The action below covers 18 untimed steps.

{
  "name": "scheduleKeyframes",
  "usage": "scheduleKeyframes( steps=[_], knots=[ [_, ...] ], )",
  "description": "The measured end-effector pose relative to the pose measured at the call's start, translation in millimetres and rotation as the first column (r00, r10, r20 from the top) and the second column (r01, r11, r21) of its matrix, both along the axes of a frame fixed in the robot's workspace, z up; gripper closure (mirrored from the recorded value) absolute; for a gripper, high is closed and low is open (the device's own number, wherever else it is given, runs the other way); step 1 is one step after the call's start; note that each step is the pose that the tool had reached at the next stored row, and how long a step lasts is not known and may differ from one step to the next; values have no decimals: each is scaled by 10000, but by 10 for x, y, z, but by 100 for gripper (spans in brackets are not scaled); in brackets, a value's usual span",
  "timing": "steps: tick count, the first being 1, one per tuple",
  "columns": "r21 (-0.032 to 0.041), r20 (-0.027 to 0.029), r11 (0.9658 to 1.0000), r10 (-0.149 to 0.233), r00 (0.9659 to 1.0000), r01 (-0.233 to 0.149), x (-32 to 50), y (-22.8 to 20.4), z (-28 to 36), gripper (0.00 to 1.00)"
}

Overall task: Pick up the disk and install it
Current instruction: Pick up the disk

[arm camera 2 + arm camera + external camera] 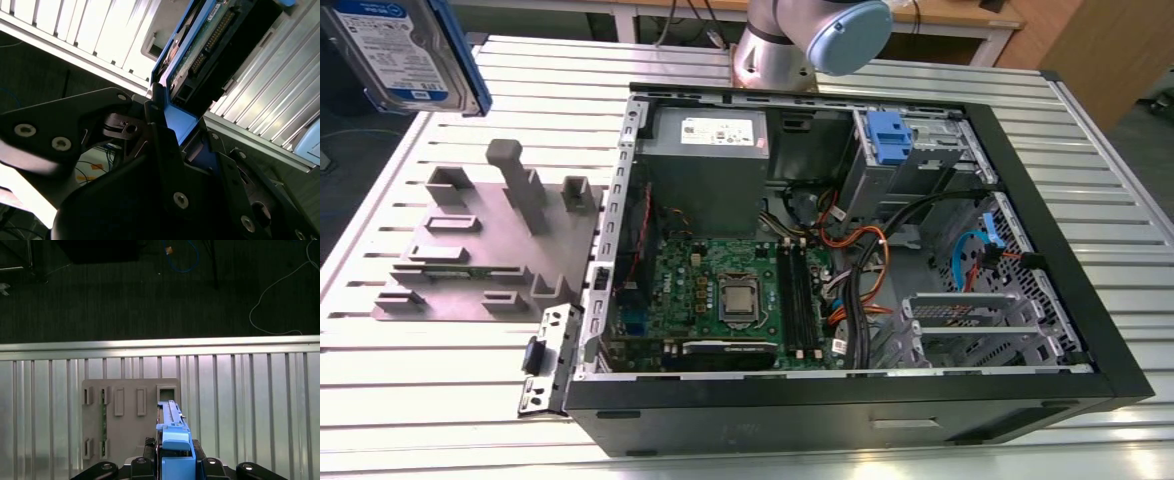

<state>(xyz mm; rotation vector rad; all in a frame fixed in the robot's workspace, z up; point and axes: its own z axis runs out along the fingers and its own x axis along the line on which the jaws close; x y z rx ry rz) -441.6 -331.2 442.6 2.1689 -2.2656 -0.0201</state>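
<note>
While my gripper (183, 137) is clamped on the blue carrier end of the disk (403, 50), the disk hangs in the air over the grey holder (480, 250), well apart from the open computer case (1061, 290). Pickup looks done. The install is not yet done, since the disk is outside the case.

Open air surrounds the disk (403, 50) held aloft; beneath, the grey holder's posts (520, 195) stand upright, and cables (854, 245) seemingly crowd the drive bay (927, 165).
</note>
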Motion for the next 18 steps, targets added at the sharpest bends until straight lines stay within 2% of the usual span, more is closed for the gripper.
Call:
scheduleKeyframes(
  steps=[10,18],
  knots=[
    [8,0,10000,1,10000,-1,4,0,8,64],
    [14,-1,10000,0,10000,0,3,0,55,64]
  ],
)
